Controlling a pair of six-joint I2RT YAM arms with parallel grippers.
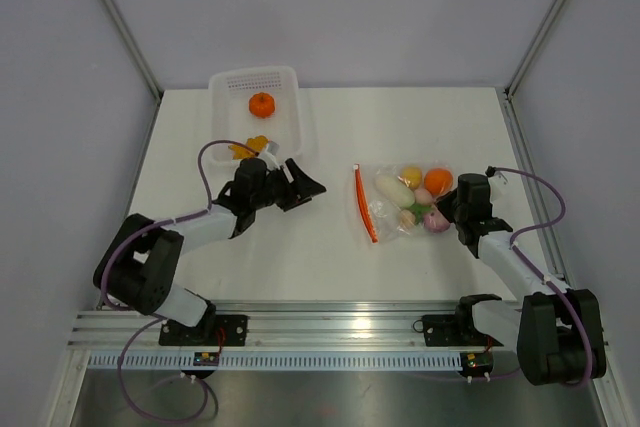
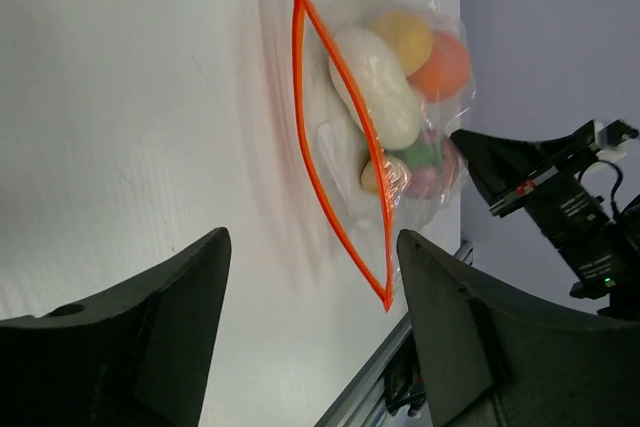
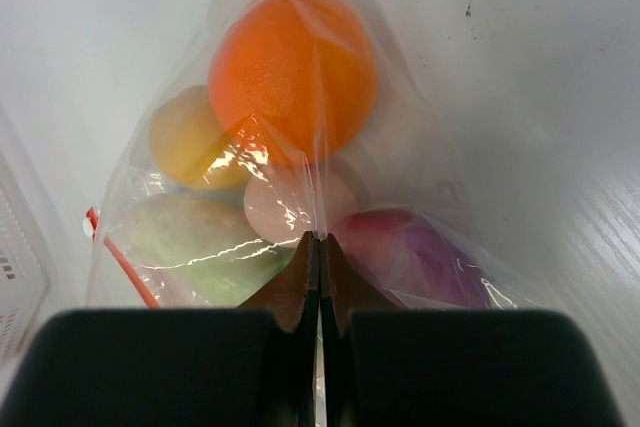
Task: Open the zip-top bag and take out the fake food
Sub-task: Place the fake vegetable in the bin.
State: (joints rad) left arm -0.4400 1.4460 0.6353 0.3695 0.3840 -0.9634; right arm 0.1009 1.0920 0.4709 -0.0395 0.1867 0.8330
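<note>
The zip-top bag (image 1: 400, 203) lies on the table right of centre, its red-orange zipper strip (image 2: 335, 147) parted into a loop facing left. Fake food sits inside: a white radish piece (image 2: 375, 87), a yellow piece (image 2: 405, 37), an orange ball (image 3: 292, 72) and a purple onion piece (image 3: 410, 252). My right gripper (image 3: 318, 239) is shut on a fold of the bag's plastic at its right end. My left gripper (image 2: 312, 247) stands open left of the bag's mouth, holding nothing. Another orange fake fruit (image 1: 262, 104) lies in the basket.
A white perforated basket (image 1: 285, 82) stands at the back left of the table. A yellow piece (image 1: 250, 147) lies by its front edge, just behind my left arm. The metal rail (image 1: 330, 322) runs along the near edge.
</note>
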